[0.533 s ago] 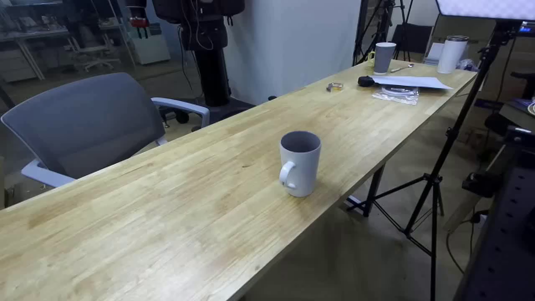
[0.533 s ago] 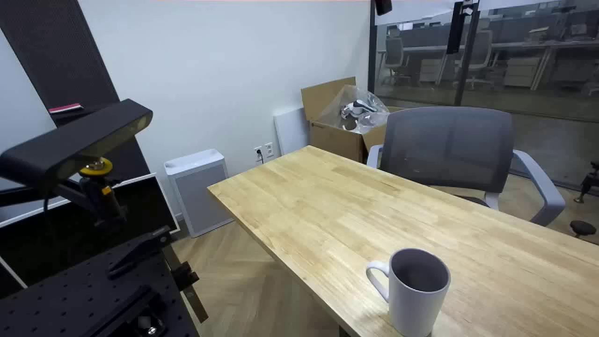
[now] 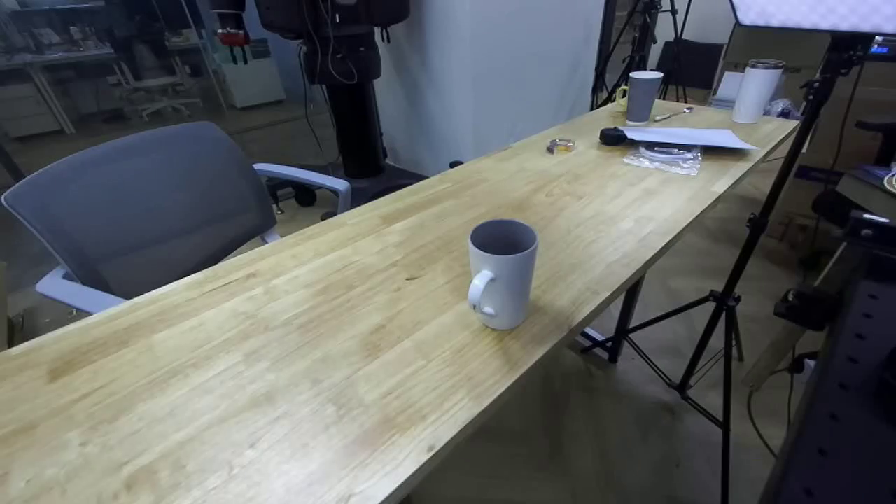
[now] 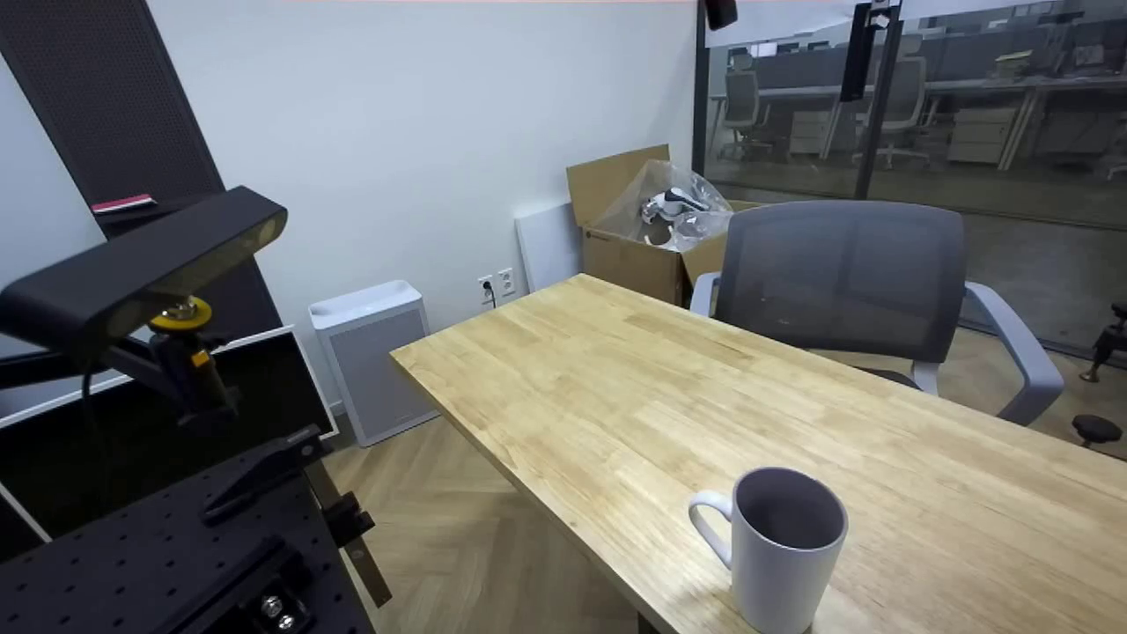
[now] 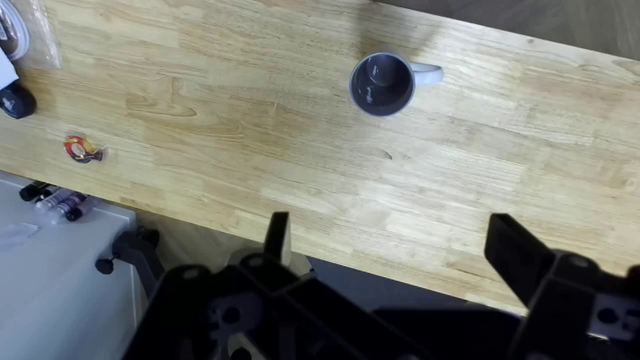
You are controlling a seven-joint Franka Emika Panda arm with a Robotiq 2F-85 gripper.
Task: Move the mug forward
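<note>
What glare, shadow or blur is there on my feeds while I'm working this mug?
In an exterior view, pale glare whitens the near part of the table; wrist view: the gripper looks dark and soft-focused, while the mug is sharper, with bright glints on its dark inside and a soft shadow between it and the nearest table edge.

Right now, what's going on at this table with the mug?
A robot's job here is to move the white mug forward. In the wrist view, the robot's end effector is open, its fingers spread wide and apart from the mug. The mug stands upright on the wooden table, near a long edge, and nobody is touching it. In an exterior view, a grey cup and a white tumbler stand farther along. I can't tell whether the move is still to come or already done.
</note>
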